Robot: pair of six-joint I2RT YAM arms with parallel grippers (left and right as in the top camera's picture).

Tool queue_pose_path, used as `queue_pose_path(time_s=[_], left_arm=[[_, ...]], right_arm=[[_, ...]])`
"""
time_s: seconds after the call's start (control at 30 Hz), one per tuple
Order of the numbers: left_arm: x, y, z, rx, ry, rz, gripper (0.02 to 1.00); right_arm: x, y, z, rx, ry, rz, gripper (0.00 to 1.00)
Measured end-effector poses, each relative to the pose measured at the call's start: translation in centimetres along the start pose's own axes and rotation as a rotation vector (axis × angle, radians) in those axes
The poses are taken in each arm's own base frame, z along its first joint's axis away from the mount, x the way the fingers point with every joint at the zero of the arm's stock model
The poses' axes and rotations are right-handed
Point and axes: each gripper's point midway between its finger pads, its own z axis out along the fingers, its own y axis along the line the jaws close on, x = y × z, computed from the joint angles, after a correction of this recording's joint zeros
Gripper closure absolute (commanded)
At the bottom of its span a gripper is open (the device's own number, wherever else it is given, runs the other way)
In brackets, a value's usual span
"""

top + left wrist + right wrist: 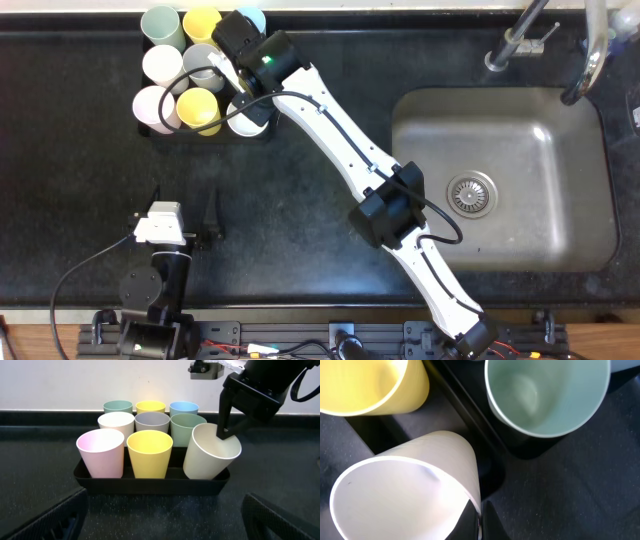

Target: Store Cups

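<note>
We see the right gripper (226, 434) clamped on the rim of the cream cup (211, 454), one finger (220, 430) dipping inside the mouth and the other pressed against the outside of the wall, so the thin rim sits pinched between them. The cup hangs tilted from that grip, its mouth leaning away from the neighbouring yellow cup (149, 453) and its base down low in the last front corner of the black tray (150, 486); we cannot tell whether the base touches the tray floor. Beside the yellow cup in the same front row stands a pink cup (101, 453). Behind the cream cup stands a pale green cup (188, 426), just beside it, with a grey cup (152, 422) and a white cup (116, 422) along that middle row. The back row holds a green, a yellow and a blue cup, all upright. The right arm reaches across the dark counter (90, 170) from its base to the tray. The left gripper (184, 208) rests low near its own base, well apart from the tray, its fingers spread wide with nothing between them. The steel sink (425, 125) lies off to the right.
</note>
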Motion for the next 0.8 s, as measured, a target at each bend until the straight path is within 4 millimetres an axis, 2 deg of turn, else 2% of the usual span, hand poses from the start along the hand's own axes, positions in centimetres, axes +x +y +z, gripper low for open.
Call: queue_pose_path(time_s=[0.53,0.73,0.8], left_arm=[[0.0,0.0,0.0,0.0,0.0,0.0,0.02],[0.0,0.0,0.0,0.0,0.0,0.0,0.02],[0.0,0.0,0.0,0.0,0.0,0.0,0.02]], right_arm=[[0.2,-0.9,0.3,0.014,0.004,0.012,0.958],[0.4,-0.9,1.0,0.015,0.016,0.009,0.958],[0.4,-0.9,1.2,0.015,0.016,0.009,0.919]])
